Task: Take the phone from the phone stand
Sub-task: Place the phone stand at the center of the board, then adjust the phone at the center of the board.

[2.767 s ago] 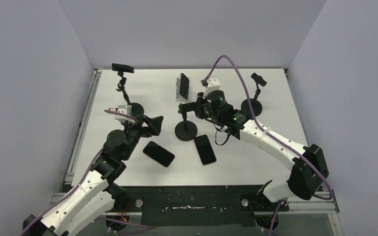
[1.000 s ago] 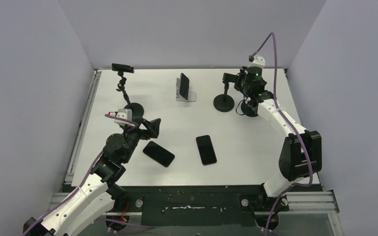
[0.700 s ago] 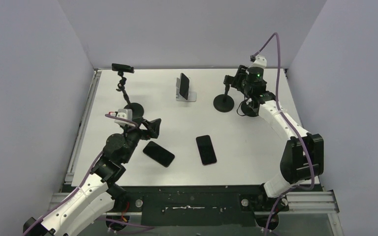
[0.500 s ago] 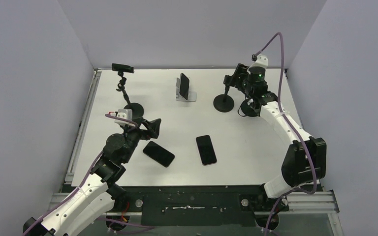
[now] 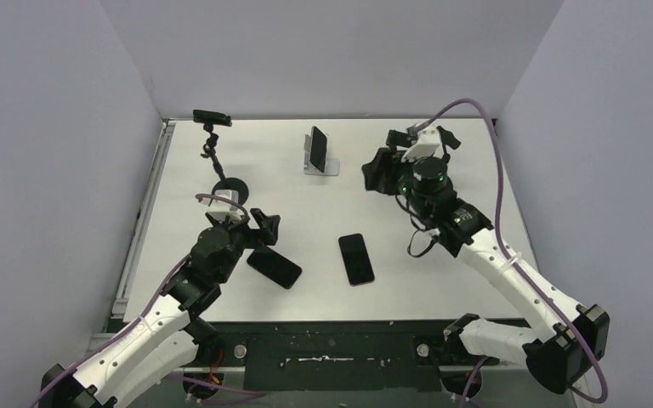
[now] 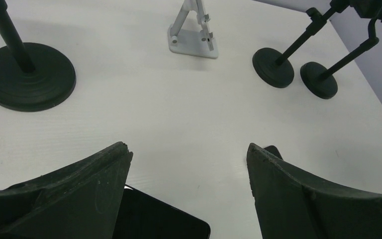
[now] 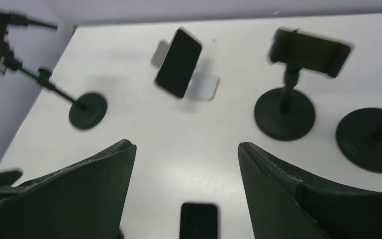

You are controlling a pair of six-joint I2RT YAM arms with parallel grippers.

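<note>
A black phone (image 5: 316,146) (image 7: 178,62) leans upright in the white phone stand (image 5: 326,167) (image 7: 205,86) (image 6: 193,36) at the back middle. An empty phone (image 5: 211,116) (image 7: 20,21) clamp is on top of a tall black stand (image 5: 230,185) (image 7: 87,110) (image 6: 27,74) at the back left. My right gripper (image 5: 381,174) (image 7: 185,147) hangs open and empty, to the right of the white stand and apart from it. My left gripper (image 5: 265,225) (image 6: 188,149) is open and empty, low over the near left table.
Two phones lie flat on the table, one (image 5: 275,266) (image 6: 154,219) under my left gripper and one (image 5: 355,258) (image 7: 198,220) in the middle. Two black round-based stands (image 7: 284,114) (image 6: 273,67), (image 7: 373,139) (image 6: 318,79) with empty clamps stand at the back right, partly hidden by my right arm in the top view.
My right gripper let go of the black stand at the back right, opened, and swung back toward the table's middle. My left arm shifted slightly nearer.
</note>
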